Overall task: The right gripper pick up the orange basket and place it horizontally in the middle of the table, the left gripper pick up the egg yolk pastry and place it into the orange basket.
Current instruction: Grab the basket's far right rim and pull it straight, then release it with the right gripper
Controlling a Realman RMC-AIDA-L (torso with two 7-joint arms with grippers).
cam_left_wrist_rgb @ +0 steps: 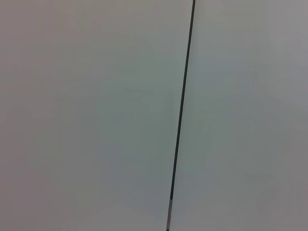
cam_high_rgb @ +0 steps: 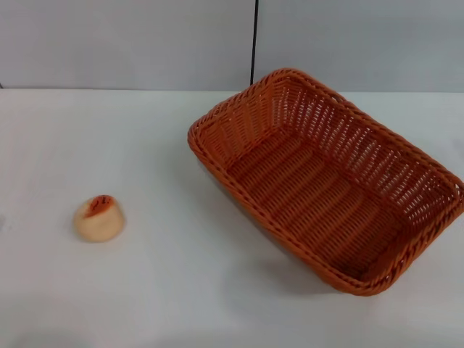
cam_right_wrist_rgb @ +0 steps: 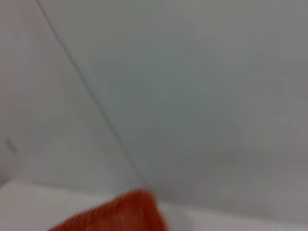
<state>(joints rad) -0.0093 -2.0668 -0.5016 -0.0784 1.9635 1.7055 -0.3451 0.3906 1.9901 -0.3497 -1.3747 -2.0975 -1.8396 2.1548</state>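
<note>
The orange basket lies on the white table, right of centre, turned diagonally with one corner toward the back wall and nothing inside it. A blurred orange corner of the basket shows in the right wrist view. The egg yolk pastry sits alone on the table at the left, a small pale bun with an orange-red patch on top. Neither gripper appears in any view. The left wrist view holds only the grey wall.
A pale grey wall stands behind the table, split by a thin dark vertical seam, and the same seam crosses the left wrist view. The basket's right corner reaches the head view's right edge.
</note>
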